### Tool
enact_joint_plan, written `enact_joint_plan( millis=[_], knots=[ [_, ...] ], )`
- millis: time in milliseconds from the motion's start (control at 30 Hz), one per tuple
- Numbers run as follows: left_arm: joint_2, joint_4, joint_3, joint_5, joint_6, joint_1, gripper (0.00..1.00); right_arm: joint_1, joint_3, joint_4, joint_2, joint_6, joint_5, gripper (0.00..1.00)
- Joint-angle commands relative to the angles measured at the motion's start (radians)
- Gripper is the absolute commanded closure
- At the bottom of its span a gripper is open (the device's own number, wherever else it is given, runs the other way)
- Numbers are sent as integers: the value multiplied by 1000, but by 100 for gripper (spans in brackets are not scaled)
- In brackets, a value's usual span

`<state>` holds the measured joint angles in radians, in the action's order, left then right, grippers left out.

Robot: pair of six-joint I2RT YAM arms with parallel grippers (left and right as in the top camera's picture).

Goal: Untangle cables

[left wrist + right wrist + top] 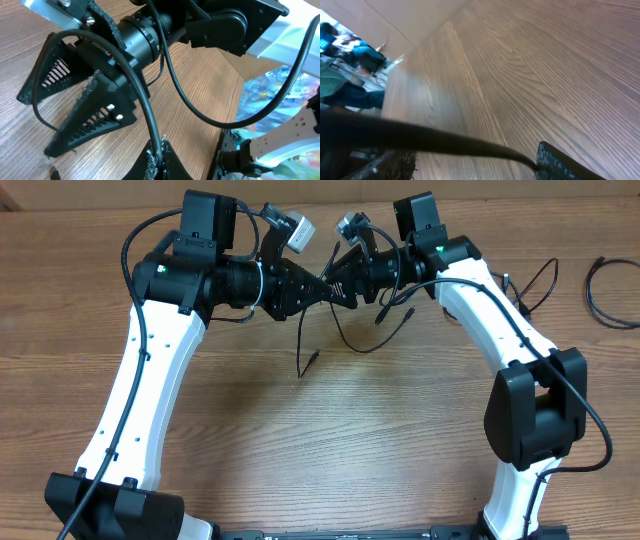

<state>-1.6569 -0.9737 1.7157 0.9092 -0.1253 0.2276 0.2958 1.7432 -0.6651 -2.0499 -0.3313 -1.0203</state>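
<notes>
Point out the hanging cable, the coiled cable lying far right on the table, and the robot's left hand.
hanging cable (302, 345), overhead view, middle of the dangling strand.
coiled cable (589, 292), overhead view, left bend of its loop.
left hand (318, 283), overhead view, between its shut fingertips.

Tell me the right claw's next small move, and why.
Probably close the right claw on the cable. The left claw is shut on that cable. The right claw's fingers stand apart facing it, and the right wrist view appears to show a strand crossing between them. A second grip would likely let the arms draw the strand out.
</notes>
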Motion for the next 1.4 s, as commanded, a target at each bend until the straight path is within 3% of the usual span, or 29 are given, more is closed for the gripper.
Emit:
enact_joint_plan(
  millis=[0,367,767,967,1133,1367],
  knots=[
    [6,11,17,-2,-40,2,96,-1,-3,7,-4,16,-109,25],
    [6,81,17,-225,-39,1,96,9,-3,5,-5,-2,-251,25],
    [6,228,17,-242,0,1,96,91,-3,24,-5,-17,-294,24],
    [6,240,17,-338,66,1,96,105,-3,63,-5,-16,-335,25],
    [6,244,17,-348,81,1,96,104,-3,70,-5,-16,-336,43],
    [6,256,17,-383,114,1,96,110,-3,69,-5,-16,-336,45]
  ],
)
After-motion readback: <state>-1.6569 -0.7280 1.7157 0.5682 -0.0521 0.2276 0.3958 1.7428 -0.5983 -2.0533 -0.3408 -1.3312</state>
